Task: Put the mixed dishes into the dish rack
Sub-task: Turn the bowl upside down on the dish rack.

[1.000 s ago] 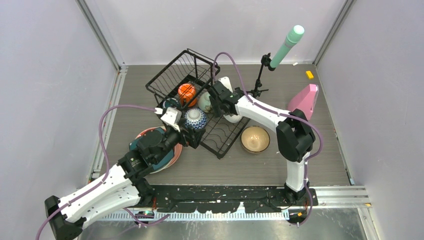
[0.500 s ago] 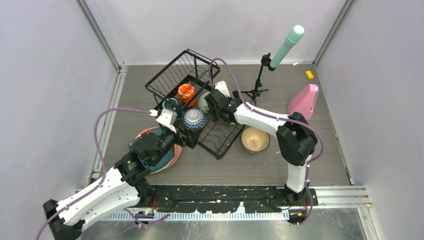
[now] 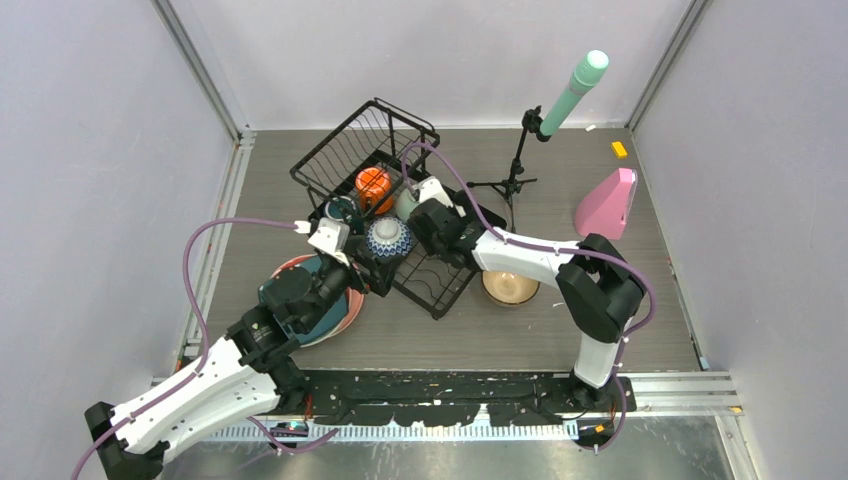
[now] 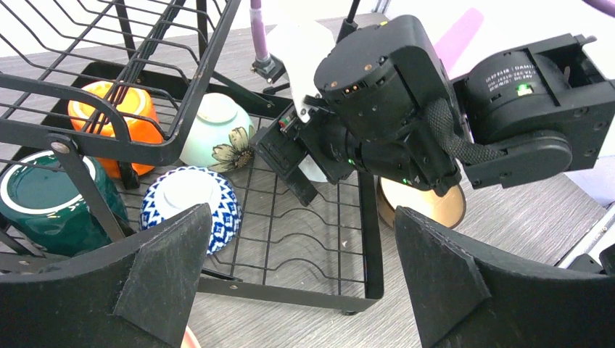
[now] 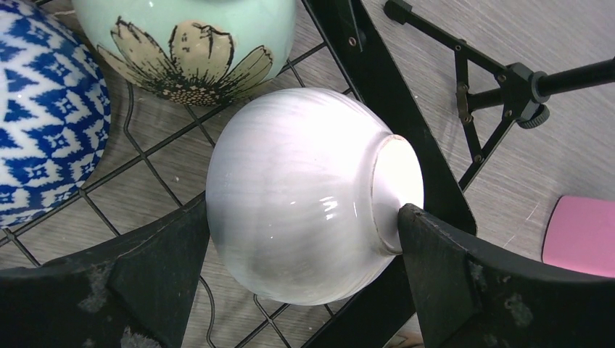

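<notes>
Right arm has twisted a little over the last second, and its pincer [image 5: 303, 210] is still over the rack's flat tray. It's spread wide with the white bowl [image 5: 290, 181] filling the gap, one finger against the bowl's side and the other at its foot ring. The bowl lies on its side on the wire floor, against the black edge bar, foot pointing outward. Just beside it is the mint bowl [image 5: 188, 36] with the flower, and past that the blue-patterned bowl [image 5: 43, 109], upside down.

Left pincer [image 4: 301, 215] has eased back a touch; it hangs wide and empty at the rack's near edge, facing the other arm.

Deeper in the rack, the orange mug [image 3: 372, 183] and the dark green mug [image 3: 341, 208] sit under the raised basket end. The tan bowl [image 3: 510, 289] hasn't budged: on the surface [image 3: 600, 320], right of the rack, now half covered by the right forearm. The plates [image 3: 349, 305] are stacked left of the rack, under the left arm.
</notes>
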Robot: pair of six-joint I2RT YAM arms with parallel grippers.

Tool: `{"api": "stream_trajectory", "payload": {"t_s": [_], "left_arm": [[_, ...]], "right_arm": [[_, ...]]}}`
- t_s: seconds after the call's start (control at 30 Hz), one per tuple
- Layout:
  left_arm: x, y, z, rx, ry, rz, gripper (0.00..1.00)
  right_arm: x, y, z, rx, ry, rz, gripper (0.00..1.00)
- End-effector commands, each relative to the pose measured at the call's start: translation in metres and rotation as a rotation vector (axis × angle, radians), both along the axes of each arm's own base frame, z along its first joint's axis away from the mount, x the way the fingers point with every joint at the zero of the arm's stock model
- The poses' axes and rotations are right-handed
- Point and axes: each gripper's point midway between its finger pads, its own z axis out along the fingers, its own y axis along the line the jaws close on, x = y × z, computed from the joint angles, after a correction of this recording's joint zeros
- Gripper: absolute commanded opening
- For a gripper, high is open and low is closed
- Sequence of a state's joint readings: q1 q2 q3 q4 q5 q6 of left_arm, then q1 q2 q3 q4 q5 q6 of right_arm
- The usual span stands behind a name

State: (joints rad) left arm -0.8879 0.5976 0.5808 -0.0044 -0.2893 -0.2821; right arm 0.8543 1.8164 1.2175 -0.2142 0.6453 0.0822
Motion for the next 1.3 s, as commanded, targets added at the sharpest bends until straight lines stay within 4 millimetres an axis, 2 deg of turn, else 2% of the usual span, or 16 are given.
{"api": "stream_trajectory", "payload": {"t_s": [0.0,0.23,0.57,0.77,1.1,1.27], "left_arm": [[0.002,0.004,0.014,-0.051,-0.032,0.024,0.99],[0.001,0.007,0.014,-0.062,-0.033,0.035,0.99],[0.001,0.004,0.013,-0.101,-0.023,0.03,0.98],[-0.001,-0.001,0.009,-0.104,-0.006,0.005,0.98],[-0.007,0.023,0.014,-0.136,-0.029,0.065,0.98],[-0.009,0.029,0.018,-0.144,-0.039,0.081,0.98]], "right_arm": [[-0.059,0.03,-0.081,0.084,0.288,0.168,1.0],[-0.063,0.024,-0.094,0.014,0.282,0.208,1.0],[-0.067,0.017,-0.1,-0.021,0.238,0.201,1.0],[-0.085,0.03,-0.104,0.038,0.309,0.27,1.0],[-0.094,0.029,-0.107,0.031,0.33,0.265,1.0],[-0.093,0.032,-0.093,0.072,0.311,0.248,1.0]]}}
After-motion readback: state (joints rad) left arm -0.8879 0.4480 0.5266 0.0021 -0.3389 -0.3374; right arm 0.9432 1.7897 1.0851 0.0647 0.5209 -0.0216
